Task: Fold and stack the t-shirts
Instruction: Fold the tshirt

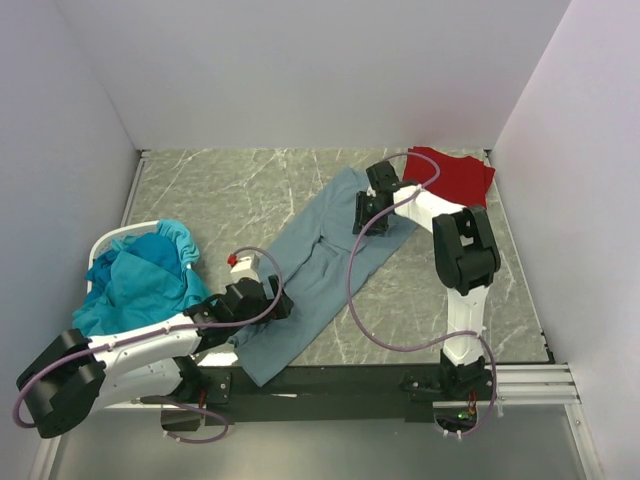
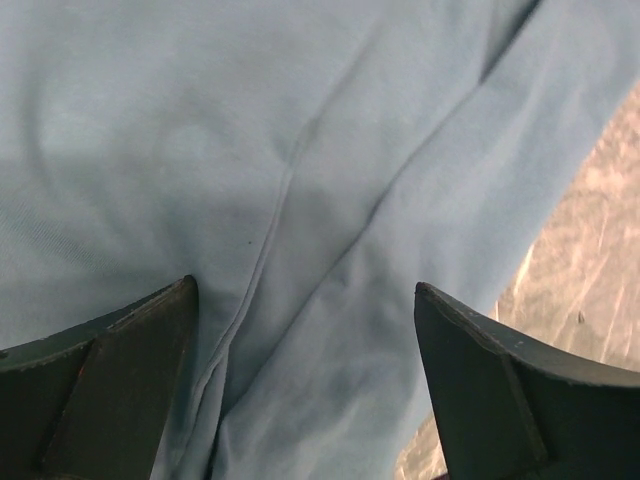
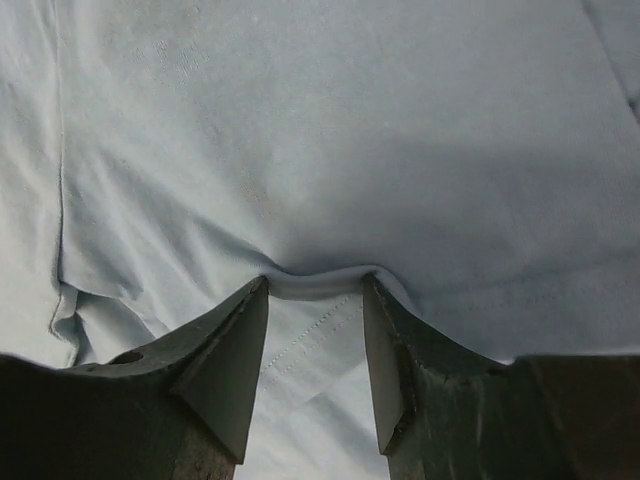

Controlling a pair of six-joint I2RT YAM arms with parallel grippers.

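Note:
A grey-blue garment point(image 1: 322, 268) lies stretched out diagonally on the marble table, from the back middle to the front edge. My left gripper point(image 1: 279, 303) hovers over its near left part. In the left wrist view the jaws point(image 2: 305, 285) stand wide open just above creased cloth point(image 2: 300, 150). My right gripper point(image 1: 366, 214) is at the garment's far end. In the right wrist view its jaws point(image 3: 315, 280) stand partly open with a folded edge of the garment point(image 3: 350, 130) draped across both fingertips. A folded red t-shirt point(image 1: 455, 175) lies at the back right.
A white basket point(image 1: 112, 240) at the left holds crumpled teal t-shirts point(image 1: 140, 280). White walls close the table on three sides. Bare marble point(image 2: 600, 270) shows to the right of the garment in the left wrist view.

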